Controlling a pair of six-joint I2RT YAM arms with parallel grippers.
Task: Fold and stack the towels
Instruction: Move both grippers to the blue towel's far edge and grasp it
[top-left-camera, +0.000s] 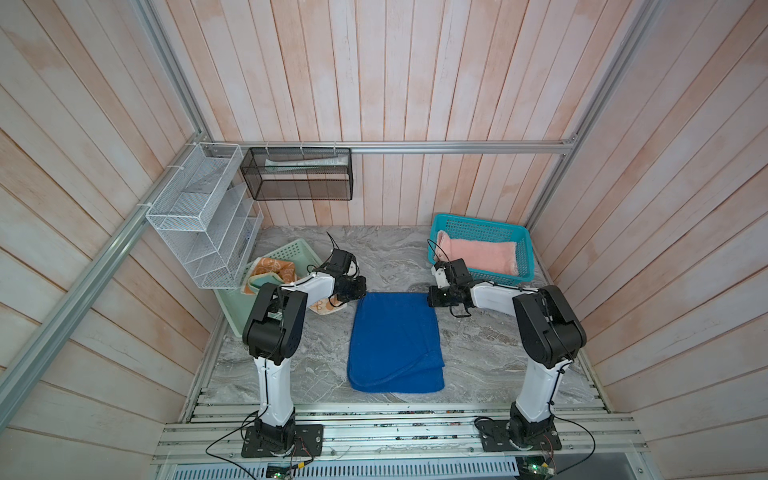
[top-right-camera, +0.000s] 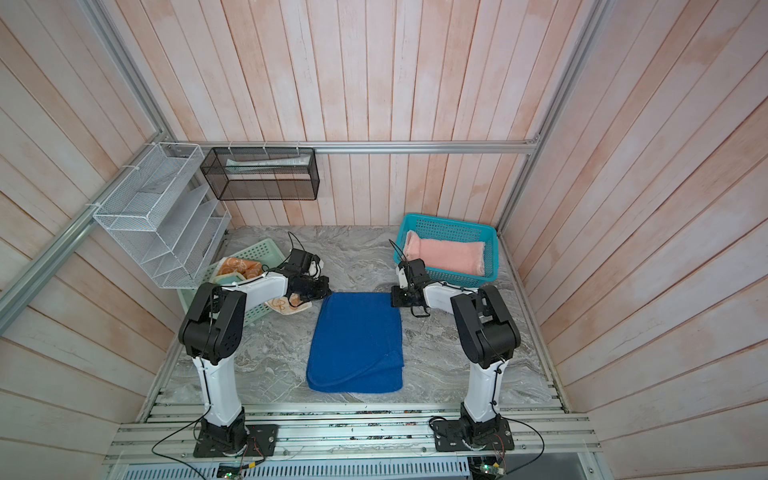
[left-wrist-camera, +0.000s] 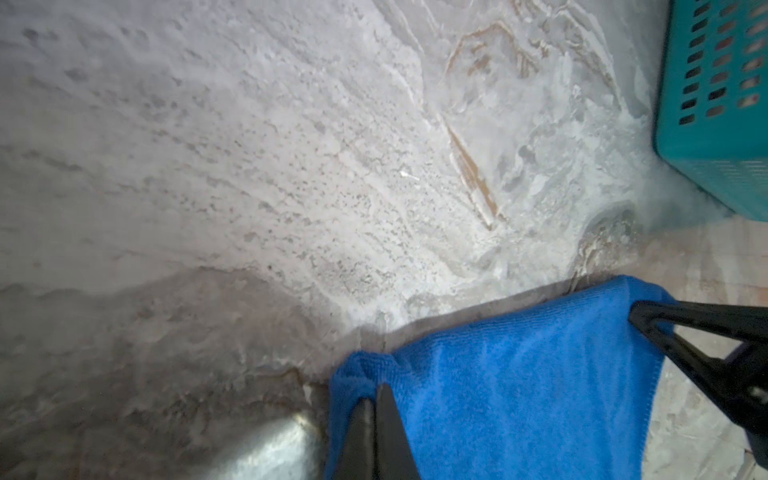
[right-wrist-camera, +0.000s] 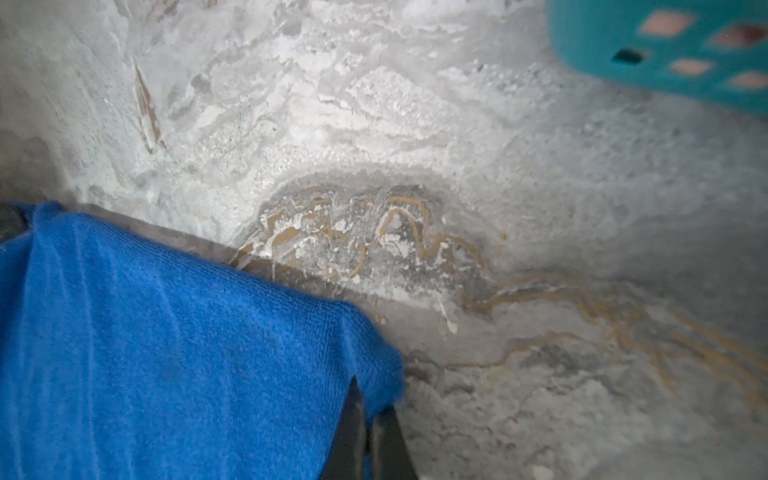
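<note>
On the marbled grey desk (top-left-camera: 478, 353), one royal blue towel (top-left-camera: 395, 340) lies folded, long axis running front to back, with each far corner pinched in a closed hand, the left hand (left-wrist-camera: 374, 399) and the right hand (right-wrist-camera: 368, 401), while one pink towel (top-left-camera: 478, 255) lies in the teal basket (top-left-camera: 498, 276) beyond.

The left arm (top-left-camera: 274, 386) and right arm (top-left-camera: 540, 386) have white shells and bulky black joints. Black cables (top-left-camera: 332, 241) loop just behind the black left gripper (left-wrist-camera: 376, 395) and right gripper (right-wrist-camera: 369, 399).
</note>
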